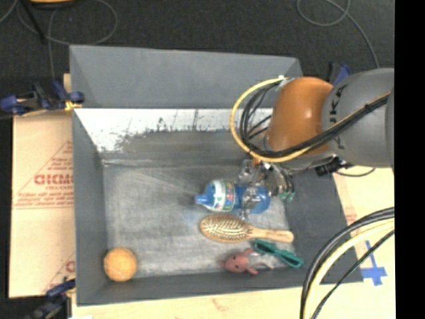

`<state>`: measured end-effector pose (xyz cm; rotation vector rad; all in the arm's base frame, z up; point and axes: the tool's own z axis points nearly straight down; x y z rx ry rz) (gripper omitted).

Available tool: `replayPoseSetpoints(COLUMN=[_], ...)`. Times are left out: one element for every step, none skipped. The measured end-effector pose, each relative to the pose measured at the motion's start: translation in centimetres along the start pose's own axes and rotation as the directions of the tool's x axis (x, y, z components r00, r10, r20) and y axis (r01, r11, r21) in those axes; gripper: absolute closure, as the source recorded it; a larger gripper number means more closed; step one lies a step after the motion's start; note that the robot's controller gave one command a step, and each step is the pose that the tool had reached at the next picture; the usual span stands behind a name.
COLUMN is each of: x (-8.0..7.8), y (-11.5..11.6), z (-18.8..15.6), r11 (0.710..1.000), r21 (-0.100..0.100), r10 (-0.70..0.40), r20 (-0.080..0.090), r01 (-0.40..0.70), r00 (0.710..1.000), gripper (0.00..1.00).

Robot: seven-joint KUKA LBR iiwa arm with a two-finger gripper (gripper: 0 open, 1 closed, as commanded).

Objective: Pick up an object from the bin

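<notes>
My gripper (255,190) hangs under the orange wrist cover, right of the bin's middle, its fingertips down at the right end of a small blue bottle (229,196) that lies on its side with its cap pointing left. Just in front of the bottle lies a wooden hairbrush (234,230), handle pointing right. A green clip-like piece (279,253) and a small pink toy (240,264) lie near the front wall, below the brush.
An orange ball (120,264) rests in the front left corner. The arm and its cables cover the bin's right back part. The bin floor to the left and back shows bare grey metal.
</notes>
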<state>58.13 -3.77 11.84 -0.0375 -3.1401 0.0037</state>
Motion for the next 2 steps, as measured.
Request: replayPoseSetpoints(x=[1.5, -0.1], y=[0.2, 0.4], z=[-3.7, -8.5], r11=[1.000, 0.999], r21=[-0.001, 0.000], r10=[0.002, -0.046], r20=[-0.003, 0.005], r01=[-0.002, 0.046], r00=[1.000, 0.999], gripper=[1.00, 1.00])
